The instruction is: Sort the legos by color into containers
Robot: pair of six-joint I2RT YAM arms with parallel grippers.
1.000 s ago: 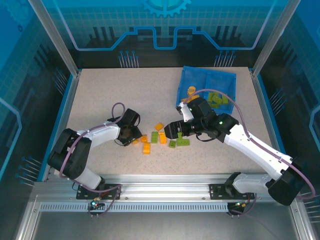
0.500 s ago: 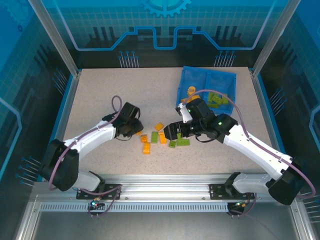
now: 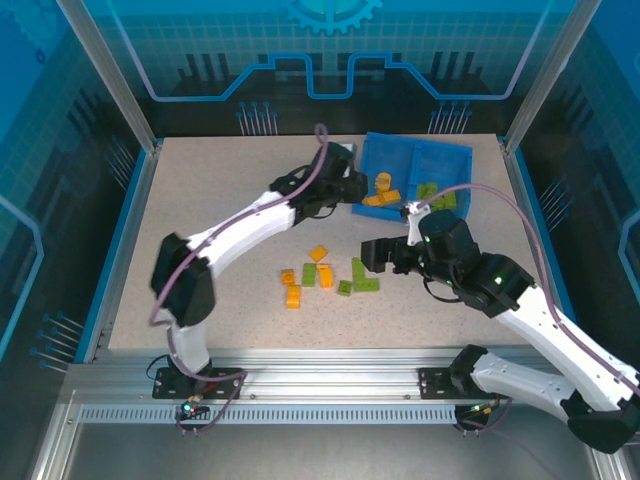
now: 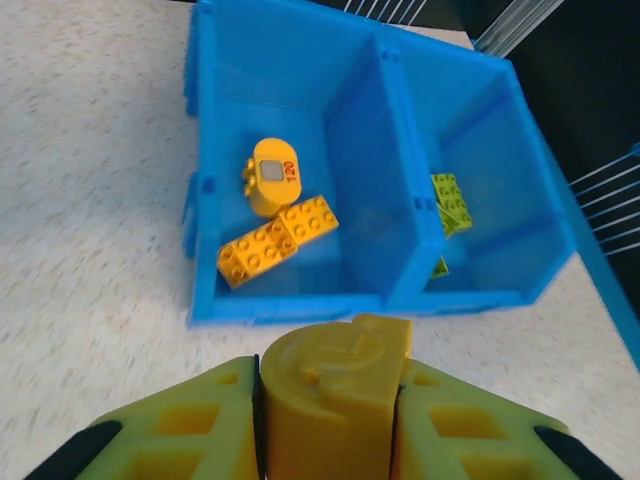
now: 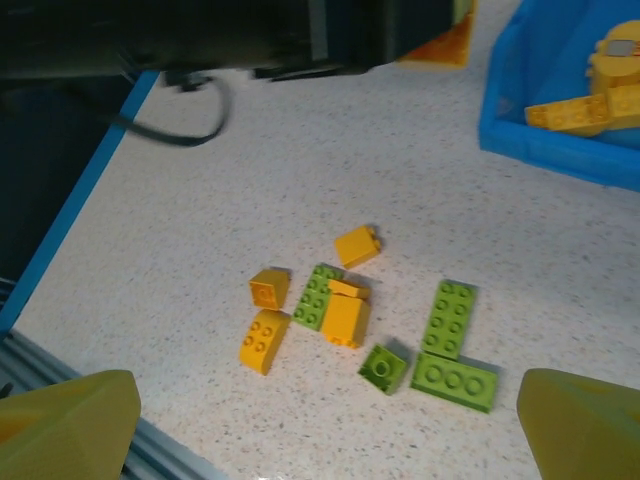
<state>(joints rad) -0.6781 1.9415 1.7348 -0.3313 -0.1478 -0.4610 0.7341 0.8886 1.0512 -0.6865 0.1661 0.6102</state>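
One orange brick [image 4: 335, 390], clamped in the left gripper [image 3: 352, 192], has swung from the pile [image 3: 322, 276] to the tray [image 4: 290, 305], ready to drop. The right gripper [image 3: 372, 256] hovers, fingers apart.

In the left wrist view, a rounded orange piece [image 4: 272, 175] lying in the left compartment of the blue tray [image 4: 200, 300] carries a small grey plate [image 4: 271, 172] with red digits along its edge that seem to read "120". The orange brick [image 4: 335, 400] at the bottom of that view bears a raised curved mark on its top, too unclear to read. A gear emblem [image 3: 330, 12] without lettering stands on the back wall.
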